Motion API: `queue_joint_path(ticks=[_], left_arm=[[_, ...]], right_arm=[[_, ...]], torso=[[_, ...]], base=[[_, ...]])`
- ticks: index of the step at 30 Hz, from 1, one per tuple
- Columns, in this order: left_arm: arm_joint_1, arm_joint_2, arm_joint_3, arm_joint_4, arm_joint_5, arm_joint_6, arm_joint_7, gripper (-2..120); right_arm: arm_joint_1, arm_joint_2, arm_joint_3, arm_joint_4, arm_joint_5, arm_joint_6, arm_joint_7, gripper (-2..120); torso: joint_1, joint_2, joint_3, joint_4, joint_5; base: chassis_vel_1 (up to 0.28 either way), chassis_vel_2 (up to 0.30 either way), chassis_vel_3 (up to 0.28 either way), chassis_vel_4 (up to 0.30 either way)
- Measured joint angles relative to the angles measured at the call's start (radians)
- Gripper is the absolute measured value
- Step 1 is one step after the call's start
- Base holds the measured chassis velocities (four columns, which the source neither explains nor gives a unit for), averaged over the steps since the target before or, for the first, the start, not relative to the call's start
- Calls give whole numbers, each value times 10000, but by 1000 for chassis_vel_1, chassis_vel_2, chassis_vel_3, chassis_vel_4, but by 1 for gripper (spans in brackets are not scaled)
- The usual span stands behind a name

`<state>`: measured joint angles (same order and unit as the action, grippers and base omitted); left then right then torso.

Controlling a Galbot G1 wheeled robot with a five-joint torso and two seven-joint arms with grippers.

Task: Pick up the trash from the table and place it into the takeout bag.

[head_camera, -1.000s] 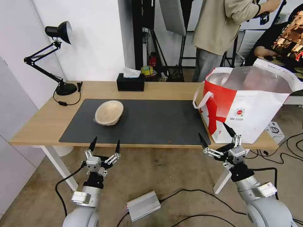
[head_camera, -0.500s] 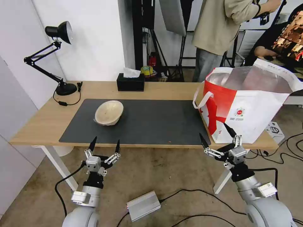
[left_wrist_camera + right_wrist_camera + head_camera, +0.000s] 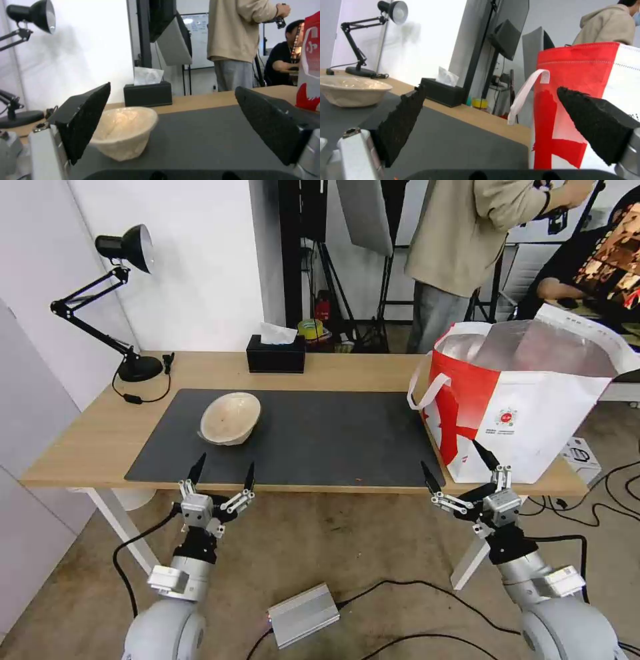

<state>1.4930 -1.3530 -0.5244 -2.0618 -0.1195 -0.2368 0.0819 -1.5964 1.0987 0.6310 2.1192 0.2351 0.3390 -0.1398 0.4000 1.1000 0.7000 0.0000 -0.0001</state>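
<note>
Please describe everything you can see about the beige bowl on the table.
The beige paper-pulp bowl is round, rough and fibrous, with a paler, slightly glossy inside. It looks empty. It rests tilted on the left part of the dark grey mat, its opening toward the robot. Nothing else touches it. The open left gripper hovers at the table's front edge, apart from it.

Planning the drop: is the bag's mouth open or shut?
Open. The bag stands upright at the table's right end, its top spread wide, showing the silver lining.
</note>
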Motion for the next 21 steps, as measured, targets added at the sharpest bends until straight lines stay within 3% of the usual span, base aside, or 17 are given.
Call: queue_joint_path(ticks=[9,21], left_arm=[[-547,895,84,-44,-297,551,-279,100],[-1386,2231,470,460,-366,873,-297,100]], right_arm=[[0,0,-2,0,2,0,1,99],[0,-1,-2,0,2,-1,2,99]], torso=[[0,0,0,0,0],[0,0,0,0,-1]], base=[[0,0,0,0],[0,0,0,0]])
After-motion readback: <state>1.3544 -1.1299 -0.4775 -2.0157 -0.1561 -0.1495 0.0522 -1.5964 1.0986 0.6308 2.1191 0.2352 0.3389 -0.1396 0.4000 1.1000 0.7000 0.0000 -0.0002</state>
